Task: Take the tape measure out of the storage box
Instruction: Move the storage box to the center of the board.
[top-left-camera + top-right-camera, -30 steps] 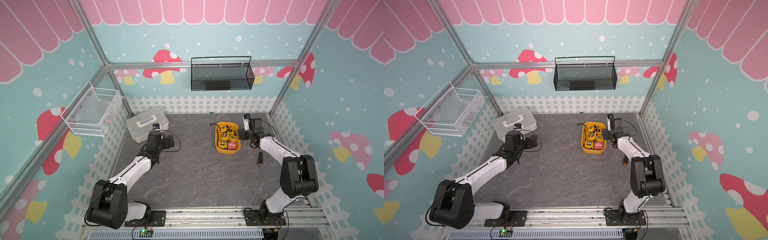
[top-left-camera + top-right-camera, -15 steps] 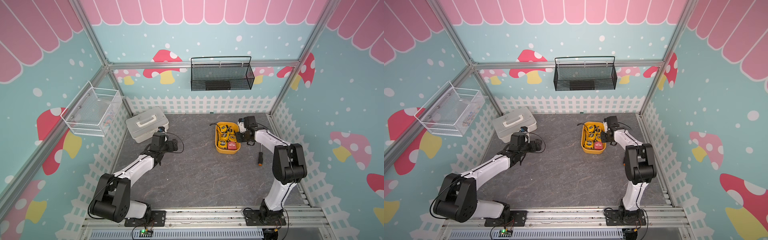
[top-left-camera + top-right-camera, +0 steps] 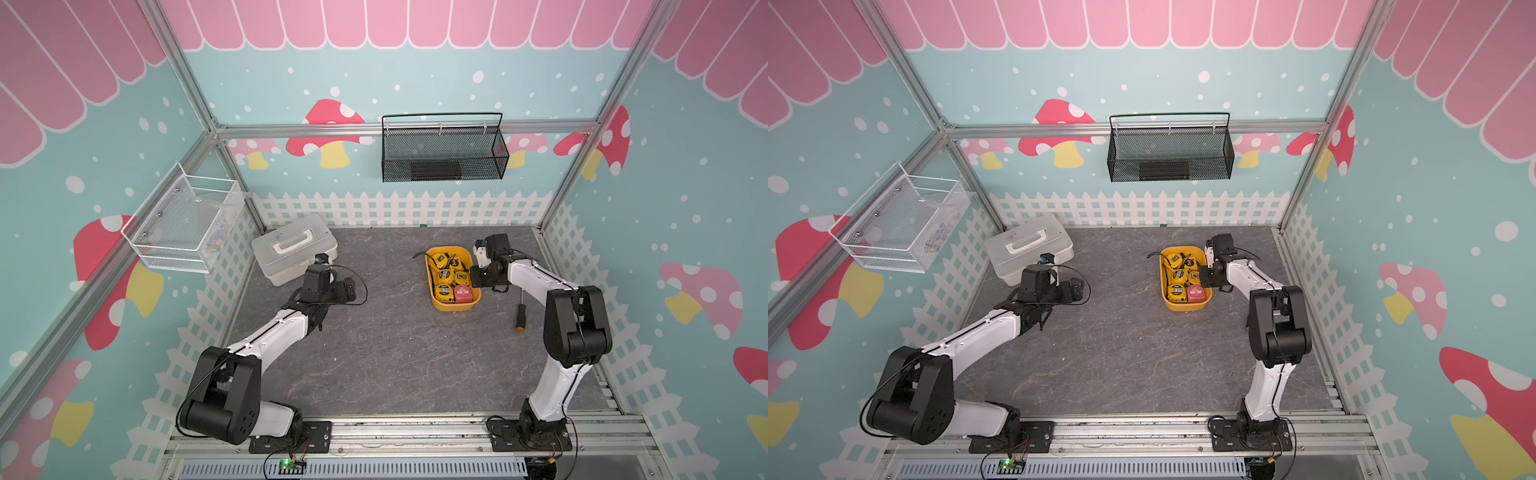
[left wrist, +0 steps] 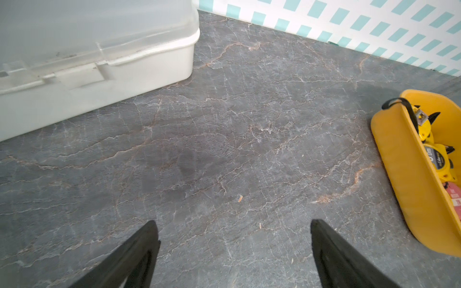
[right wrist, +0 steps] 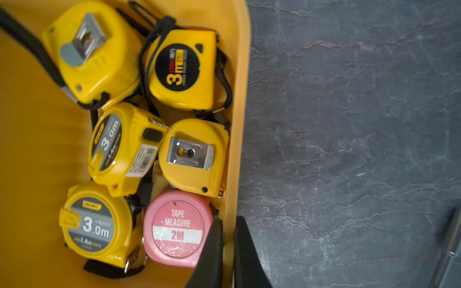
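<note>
Right wrist view: the right gripper [image 5: 228, 219] pinches the storage box [image 5: 240, 99] wall, one finger inside beside the pink tape measure [image 5: 177, 229], the other outside. Five yellow tape measures [image 5: 179, 67] lie in the box too. In a top view it sits at two o'clock on the table [image 3: 395, 353]. The left gripper [image 4: 233, 224], at ten o'clock, hangs spread above the table.

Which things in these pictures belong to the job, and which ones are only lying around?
Job: storage box, its wall pinched by the right gripper; tape measures inside it; open left gripper.
Lying about: white lidded case; black mesh basket; white wire basket; screwdriver.
</note>
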`<action>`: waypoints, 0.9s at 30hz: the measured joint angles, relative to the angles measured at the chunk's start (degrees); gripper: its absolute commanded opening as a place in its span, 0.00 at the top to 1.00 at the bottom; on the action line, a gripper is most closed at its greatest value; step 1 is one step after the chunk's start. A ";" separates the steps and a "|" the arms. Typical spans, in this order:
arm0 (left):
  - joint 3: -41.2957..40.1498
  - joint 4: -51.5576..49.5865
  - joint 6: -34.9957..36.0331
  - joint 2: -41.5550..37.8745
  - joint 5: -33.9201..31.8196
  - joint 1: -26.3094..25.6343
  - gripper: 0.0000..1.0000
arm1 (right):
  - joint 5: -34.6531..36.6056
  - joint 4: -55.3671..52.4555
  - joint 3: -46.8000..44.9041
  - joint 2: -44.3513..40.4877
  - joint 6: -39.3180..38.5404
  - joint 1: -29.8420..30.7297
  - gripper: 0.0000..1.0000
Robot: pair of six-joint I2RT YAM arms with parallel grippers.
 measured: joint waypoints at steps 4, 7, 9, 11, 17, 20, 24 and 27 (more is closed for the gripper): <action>0.00 -0.31 -0.85 0.39 -0.15 0.00 0.05 | -0.70 -0.83 -1.16 -1.11 0.28 1.97 0.94; 0.00 -0.42 -1.75 0.72 -0.57 0.00 0.05 | -1.53 -1.31 -1.66 -1.62 1.62 3.54 0.93; 0.00 -0.46 -2.36 0.87 -0.81 0.00 0.05 | -1.88 -1.60 -2.19 -2.12 2.89 5.05 0.92; 0.00 -0.57 -2.78 0.94 -1.01 0.00 0.05 | -2.05 -2.12 -2.75 -2.73 4.83 7.32 0.91; 0.00 -0.61 -3.96 1.42 -1.64 0.00 0.06 | -3.45 -2.23 -6.88 -6.03 10.40 13.92 0.91; 0.02 -0.61 -4.63 1.99 -1.88 0.00 0.06 | -4.04 -2.84 -8.48 -7.54 13.03 17.22 0.91; 0.11 -0.63 -5.62 2.43 -1.90 -0.07 0.07 | -4.79 -3.80 -9.18 -8.33 16.06 20.74 0.91; 0.11 -0.63 -5.99 2.43 -1.90 -0.28 0.07 | -4.85 -4.52 -9.20 -8.52 17.66 22.18 0.91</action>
